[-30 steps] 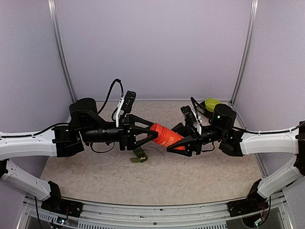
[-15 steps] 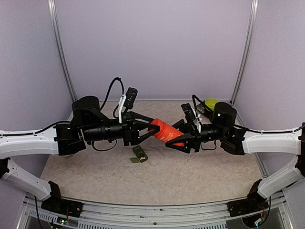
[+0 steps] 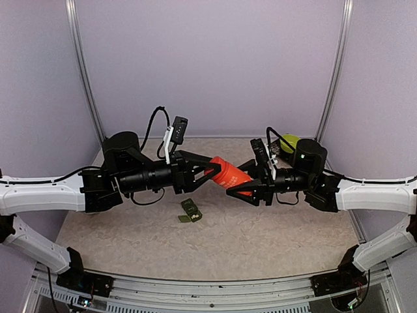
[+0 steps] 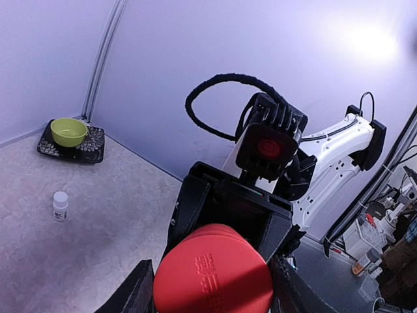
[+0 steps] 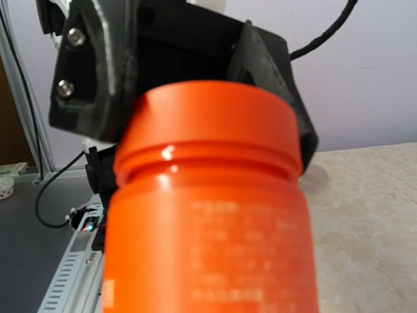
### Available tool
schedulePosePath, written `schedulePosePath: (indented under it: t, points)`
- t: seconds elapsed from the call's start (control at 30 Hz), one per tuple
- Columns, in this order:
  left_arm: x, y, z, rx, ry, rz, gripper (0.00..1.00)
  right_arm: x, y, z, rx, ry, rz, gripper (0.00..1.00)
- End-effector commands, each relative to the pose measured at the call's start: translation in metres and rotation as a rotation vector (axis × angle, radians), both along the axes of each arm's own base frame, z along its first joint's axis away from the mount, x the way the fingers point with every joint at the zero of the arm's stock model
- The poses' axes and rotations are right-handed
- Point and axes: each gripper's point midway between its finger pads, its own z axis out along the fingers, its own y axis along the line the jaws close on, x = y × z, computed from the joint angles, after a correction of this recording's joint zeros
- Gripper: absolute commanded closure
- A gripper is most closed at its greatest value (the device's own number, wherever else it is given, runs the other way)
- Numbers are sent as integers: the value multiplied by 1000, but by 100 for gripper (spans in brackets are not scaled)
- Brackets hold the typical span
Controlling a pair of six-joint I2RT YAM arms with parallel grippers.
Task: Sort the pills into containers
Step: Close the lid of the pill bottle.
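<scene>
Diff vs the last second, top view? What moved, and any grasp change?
The orange bottle, held between the left gripper and the right gripper, has shifted up the top view with both arms, staying at about the same height. No grasp change: both sets of jaws stay shut on it. The green containers and the yellow-green bowl stayed put.

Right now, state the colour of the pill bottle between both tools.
Pill bottle: orange-red, clearest in right wrist view.

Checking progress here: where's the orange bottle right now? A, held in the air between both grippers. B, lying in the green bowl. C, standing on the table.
A: the bottle hangs above the table, its cap end in the left gripper, its body in the right gripper.
</scene>
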Motion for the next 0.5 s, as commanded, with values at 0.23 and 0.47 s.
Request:
schedulePosePath:
  t: [0.23,0.47]
  points:
    - [-15,-16,-5,4,27,-93,48,-8,-5,40,100,-100,-13,100]
    - [-21,-18,-3,6,-6,-125,47,-11,-4,39,103,-84,14,100]
